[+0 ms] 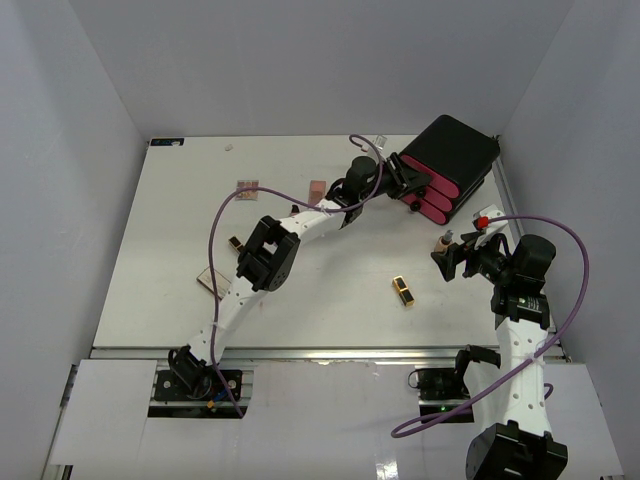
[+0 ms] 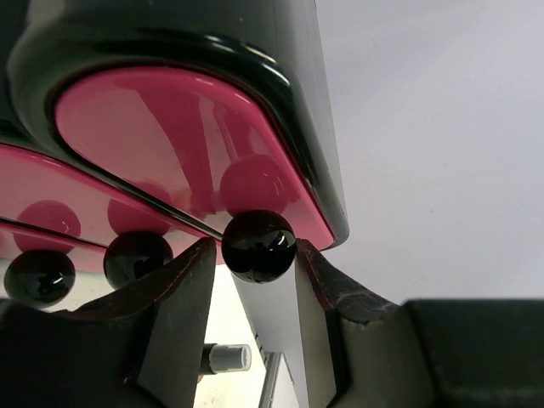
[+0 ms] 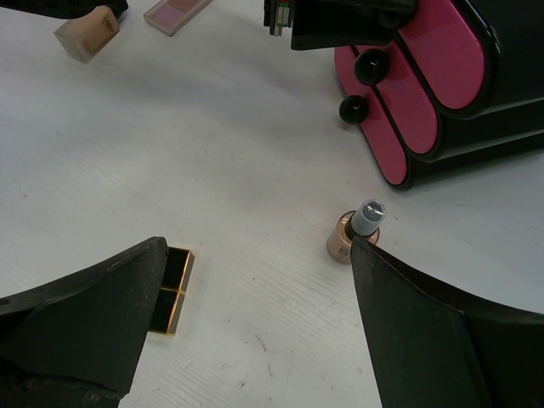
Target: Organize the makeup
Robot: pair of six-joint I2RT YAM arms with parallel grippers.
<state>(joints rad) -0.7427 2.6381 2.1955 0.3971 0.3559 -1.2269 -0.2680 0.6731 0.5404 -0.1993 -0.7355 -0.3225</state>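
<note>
Fingers (image 3: pixel 425 323) of right gripper (image 3: pixel 257 246) wide; tan bottle (image 3: pixel 342 236) beside one tip.

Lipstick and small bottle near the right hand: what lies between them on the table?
Nothing: between the lipstick and the bottle the table is bare, as the right wrist view shows.

The rounded pink drawer front (image 2: pixel 170 144) of the black plastic box (image 2: pixel 170 25) is glossy. It mirrors the round black knob (image 2: pixel 259 246), itself polished smooth. My left fingers (image 2: pixel 183 314) are matt black, faintly grainy. The white table (image 3: pixel 212 153) looks matt and finely scratched; the black-and-gold lipstick (image 3: pixel 177 285) shines, its edging metallic.
</note>
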